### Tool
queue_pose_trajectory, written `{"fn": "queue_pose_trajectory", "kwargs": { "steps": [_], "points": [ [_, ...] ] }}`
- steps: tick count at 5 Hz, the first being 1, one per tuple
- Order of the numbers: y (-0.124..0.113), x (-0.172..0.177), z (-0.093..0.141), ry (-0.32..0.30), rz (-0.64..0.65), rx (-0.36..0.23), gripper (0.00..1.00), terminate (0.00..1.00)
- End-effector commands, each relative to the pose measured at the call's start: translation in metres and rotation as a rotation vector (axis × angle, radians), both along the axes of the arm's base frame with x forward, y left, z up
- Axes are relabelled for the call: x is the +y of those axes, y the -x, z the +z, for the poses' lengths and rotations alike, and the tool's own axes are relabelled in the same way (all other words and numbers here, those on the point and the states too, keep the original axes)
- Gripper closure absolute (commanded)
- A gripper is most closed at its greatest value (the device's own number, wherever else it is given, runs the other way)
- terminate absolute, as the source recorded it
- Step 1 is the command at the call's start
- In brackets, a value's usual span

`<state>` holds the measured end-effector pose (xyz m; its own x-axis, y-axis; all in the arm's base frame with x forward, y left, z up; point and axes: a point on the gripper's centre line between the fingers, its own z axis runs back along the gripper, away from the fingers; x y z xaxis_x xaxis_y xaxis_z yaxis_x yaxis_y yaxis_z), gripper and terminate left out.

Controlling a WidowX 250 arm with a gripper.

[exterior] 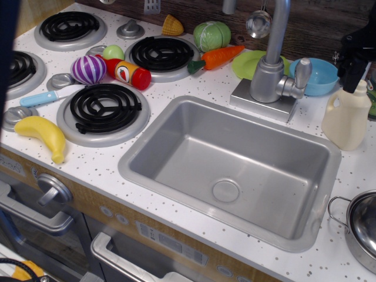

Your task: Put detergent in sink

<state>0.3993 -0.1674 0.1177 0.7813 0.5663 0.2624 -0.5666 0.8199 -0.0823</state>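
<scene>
The cream detergent jug (346, 119) stands upright on the white counter, just right of the sink's back right corner. The steel sink (176, 154) holds nothing, and its round drain (226, 190) is bare. My black gripper (365, 77) hangs at the right edge of the view, just above the jug's cap. One dark finger (353, 80) reaches down left of the cap. The other finger is cut off by the frame edge. The jaws stand spread and hold nothing.
The grey faucet (269, 71) rises behind the sink, with a blue bowl (322, 75) and a green plate (249, 63) beside it. A steel pot (359, 230) sits front right. A red and yellow bottle (129, 73), toy food and burners lie left.
</scene>
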Motion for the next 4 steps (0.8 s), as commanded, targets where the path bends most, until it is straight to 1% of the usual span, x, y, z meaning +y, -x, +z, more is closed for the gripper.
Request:
{"fn": "queue_pose_trajectory", "kwargs": {
  "steps": [1,3,4],
  "points": [
    [-0.018,-0.007,0.019,0.044,0.014,-0.09,0.0,0.0],
    [-0.029,0.005,0.0,0.032,-0.013,-0.122,0.0,0.0],
    [-0.032,0.011,-0.011,0.015,-0.023,-0.139,0.0,0.0]
  ]
}}
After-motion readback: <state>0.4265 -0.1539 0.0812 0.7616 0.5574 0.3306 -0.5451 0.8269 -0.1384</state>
